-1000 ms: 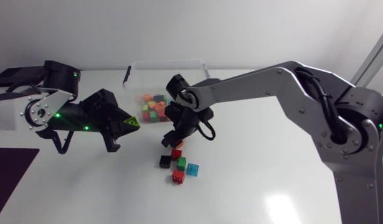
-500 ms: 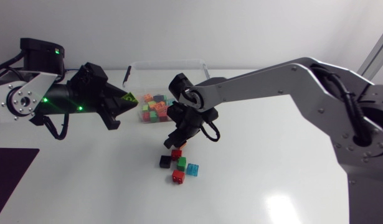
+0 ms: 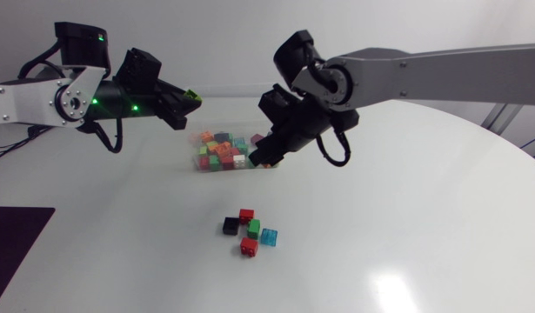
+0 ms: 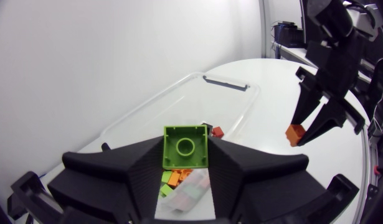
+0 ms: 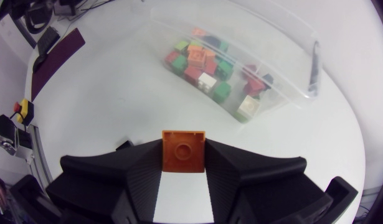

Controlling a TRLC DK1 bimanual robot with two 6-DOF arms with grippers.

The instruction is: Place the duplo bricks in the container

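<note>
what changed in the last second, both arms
The left gripper, shut on the green brick, rose higher and swung over toward the container. The right gripper lifted away from the loose bricks, carrying the orange brick, and moved up to the container's side. The five loose bricks and the container with its contents stayed put.
</note>
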